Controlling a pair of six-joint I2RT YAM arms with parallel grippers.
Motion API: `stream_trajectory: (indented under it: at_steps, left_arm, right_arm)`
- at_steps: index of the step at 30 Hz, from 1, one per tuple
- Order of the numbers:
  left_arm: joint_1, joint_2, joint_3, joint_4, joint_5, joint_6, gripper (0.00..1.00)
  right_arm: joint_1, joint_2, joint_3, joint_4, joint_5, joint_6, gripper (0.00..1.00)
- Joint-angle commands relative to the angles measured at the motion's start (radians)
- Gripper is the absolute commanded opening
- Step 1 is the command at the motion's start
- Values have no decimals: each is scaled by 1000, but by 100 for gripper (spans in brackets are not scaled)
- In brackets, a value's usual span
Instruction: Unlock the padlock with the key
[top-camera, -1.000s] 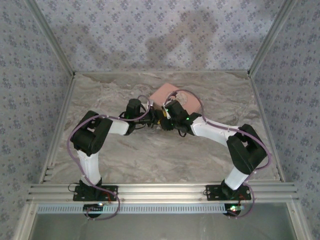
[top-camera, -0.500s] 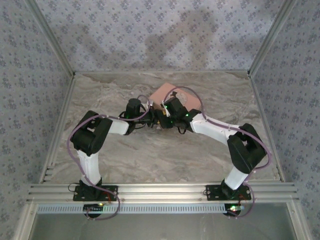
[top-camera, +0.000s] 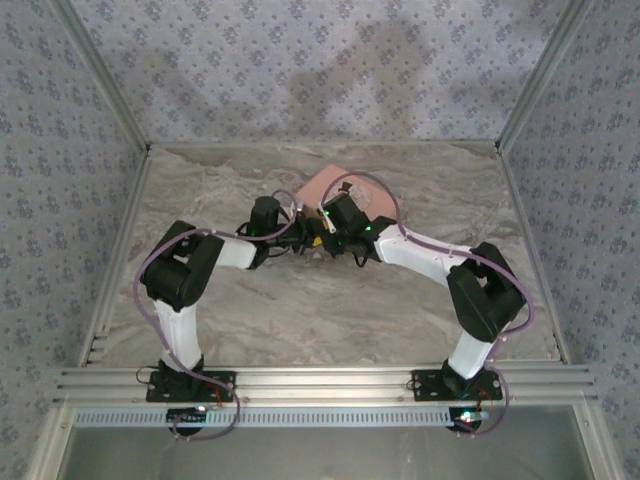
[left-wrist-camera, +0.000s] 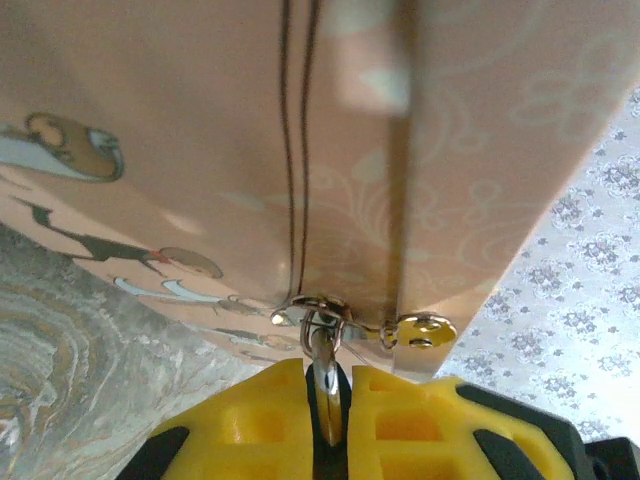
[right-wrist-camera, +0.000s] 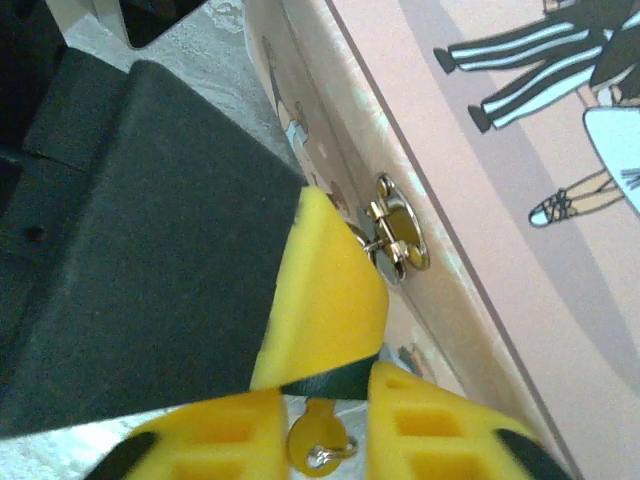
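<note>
The pink tin (left-wrist-camera: 200, 150) lies close ahead, and the small shiny padlock (left-wrist-camera: 327, 385) hangs from its metal hasp (left-wrist-camera: 318, 308). My left gripper (left-wrist-camera: 328, 378) is shut on the padlock, its yellow fingers pinching the body. In the right wrist view the brass-coloured key (right-wrist-camera: 316, 446), with a small ring in its head, sits between the tips of my right gripper (right-wrist-camera: 326, 412), which is closed in on it. Its shank runs up behind the left gripper's yellow finger (right-wrist-camera: 330, 290), so the keyhole is hidden. From above, both grippers meet at the tin's near edge (top-camera: 318, 240).
The tin (top-camera: 335, 186) sits at the back middle of the marble table (top-camera: 300, 320). A round latch plate (right-wrist-camera: 397, 240) shows on its side. The left gripper's black body (right-wrist-camera: 130, 250) crowds the right gripper's left side. Patterned walls enclose the table.
My right arm has shifted left toward the left gripper, and its jaws have closed in around the key's head. The left arm has stayed still, holding the padlock.
</note>
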Motion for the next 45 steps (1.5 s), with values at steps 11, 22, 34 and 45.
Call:
stream_trajectory:
  at_steps: [11,22,34,45]
  left_arm:
    - [-12,-40,-21,-41,102,70,8]
    - [-13,-52,-48,-197,57,200,12]
    - [-21,-141,-13,-503,-37,412,33]
    - [29,-287,6,-554,-205,493,41]
  right_arm:
    - [-37,34,-67,67,-101,51,1]
    - [-25,-19,-132,103,-84,85,37]
    - [-92,-25,-185,89,24,153,44]
    - [-105,-100,-206,155,-28,160,46]
